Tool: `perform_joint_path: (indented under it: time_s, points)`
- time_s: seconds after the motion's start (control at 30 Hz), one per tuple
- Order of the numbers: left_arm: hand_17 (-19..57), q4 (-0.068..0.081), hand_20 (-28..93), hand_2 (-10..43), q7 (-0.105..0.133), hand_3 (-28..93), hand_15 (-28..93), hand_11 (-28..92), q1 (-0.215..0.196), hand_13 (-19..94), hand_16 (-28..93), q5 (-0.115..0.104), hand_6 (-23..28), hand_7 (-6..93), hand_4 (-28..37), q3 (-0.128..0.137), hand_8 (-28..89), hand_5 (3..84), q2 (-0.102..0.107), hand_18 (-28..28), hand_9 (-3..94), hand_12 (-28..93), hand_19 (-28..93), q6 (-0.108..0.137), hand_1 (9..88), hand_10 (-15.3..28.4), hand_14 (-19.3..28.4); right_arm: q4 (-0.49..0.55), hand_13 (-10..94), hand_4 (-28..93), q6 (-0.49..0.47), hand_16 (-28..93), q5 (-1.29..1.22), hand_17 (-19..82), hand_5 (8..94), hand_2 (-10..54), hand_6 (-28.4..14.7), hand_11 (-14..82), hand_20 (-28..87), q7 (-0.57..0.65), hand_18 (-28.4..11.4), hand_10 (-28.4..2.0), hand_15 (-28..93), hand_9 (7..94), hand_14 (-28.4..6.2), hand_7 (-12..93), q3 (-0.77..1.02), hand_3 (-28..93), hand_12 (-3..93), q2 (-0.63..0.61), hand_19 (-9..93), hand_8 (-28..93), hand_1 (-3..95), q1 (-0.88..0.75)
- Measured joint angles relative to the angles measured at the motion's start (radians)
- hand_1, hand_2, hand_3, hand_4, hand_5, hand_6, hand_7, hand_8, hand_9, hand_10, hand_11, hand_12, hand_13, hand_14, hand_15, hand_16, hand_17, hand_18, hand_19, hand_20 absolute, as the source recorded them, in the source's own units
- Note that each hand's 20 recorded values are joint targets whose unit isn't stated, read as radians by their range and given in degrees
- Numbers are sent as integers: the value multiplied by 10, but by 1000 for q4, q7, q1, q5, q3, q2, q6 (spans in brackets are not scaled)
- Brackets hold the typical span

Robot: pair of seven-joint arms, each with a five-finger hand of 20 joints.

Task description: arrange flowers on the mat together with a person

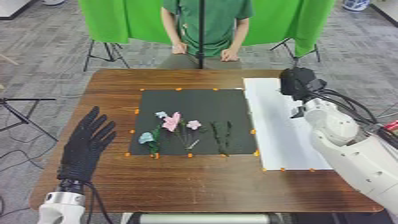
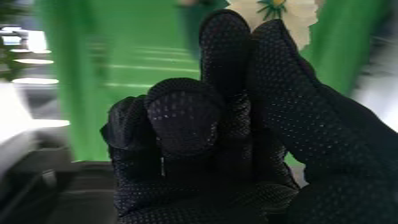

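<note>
by the far right corner of the table (image 1: 111, 87), the right hand (image 1: 300, 80) pinches a white, yellow-centred, cloth-like flower (image 2: 302, 15), probably light, its petals easily bent, best held by the stem

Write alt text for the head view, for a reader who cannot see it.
Pink flowers, blue flowers and green sprigs lie on a dark mat on a wooden table. The robot's left hand, open, is left of the mat; its right hand is over a white sheet to the right.
</note>
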State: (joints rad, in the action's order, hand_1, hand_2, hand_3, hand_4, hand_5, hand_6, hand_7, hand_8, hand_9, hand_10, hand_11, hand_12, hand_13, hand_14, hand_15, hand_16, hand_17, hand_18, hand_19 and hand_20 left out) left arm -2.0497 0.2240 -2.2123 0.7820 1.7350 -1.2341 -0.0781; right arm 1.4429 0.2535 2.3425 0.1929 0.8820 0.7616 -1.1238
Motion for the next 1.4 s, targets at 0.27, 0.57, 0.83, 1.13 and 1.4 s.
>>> perform_joint_path:
  time_s: [0.27, 0.57, 0.83, 1.13, 1.4]
  points:
    - [-112, 1, 74, -47, -2, 675, 174, 180, 6, 190, 56, 0, 14, 196, -269, -7, -110, 231, 1, 207, 184, 152, 388, -1, 283, 98, 126, 33, 777, -283, -179, 285, 9, 404, 722, -95, 23, 178, 455, -125, -183, -54, 696, 885, -50, 487, -77, 811, 490, 130, 931, -32, 522, 63]
    - [-113, 2, 74, -46, -1, 674, 175, 180, 7, 191, 55, -1, 14, 197, -267, -6, -110, 231, 1, 207, 185, 151, 388, -1, 283, 99, 127, 23, 773, -283, -223, 283, 49, 403, 720, -95, 21, 177, 454, -118, -185, -53, 698, 881, -52, 485, -134, 808, 489, 234, 932, -28, 520, 63]
    - [-113, 4, 75, -47, -3, 675, 175, 180, 11, 191, 55, -1, 14, 196, -268, -7, -110, 232, 2, 208, 185, 152, 390, -1, 283, 98, 127, 60, 760, -283, -280, 285, 80, 392, 703, -95, 20, 175, 454, -104, -184, -55, 703, 868, -53, 490, -136, 806, 490, 233, 929, -20, 510, 35]
    - [-113, 4, 74, -48, -3, 675, 178, 181, 10, 191, 54, -1, 13, 196, -266, -7, -110, 229, 2, 208, 184, 151, 391, -1, 285, 98, 127, 93, 715, -283, -330, 286, 102, 361, 647, -95, 12, 171, 461, -102, -181, -58, 718, 815, -60, 464, -123, 790, 487, 220, 913, -19, 474, 13]
    - [-113, 4, 73, -48, -4, 674, 176, 180, 10, 191, 54, 0, 13, 197, -266, -5, -110, 228, 0, 208, 184, 150, 391, -1, 284, 98, 125, 125, 666, -282, -363, 260, 107, 335, 545, -95, -1, 314, 484, -101, -184, -89, 732, 631, -68, 337, -96, 841, 337, 204, 893, -166, 398, 0]
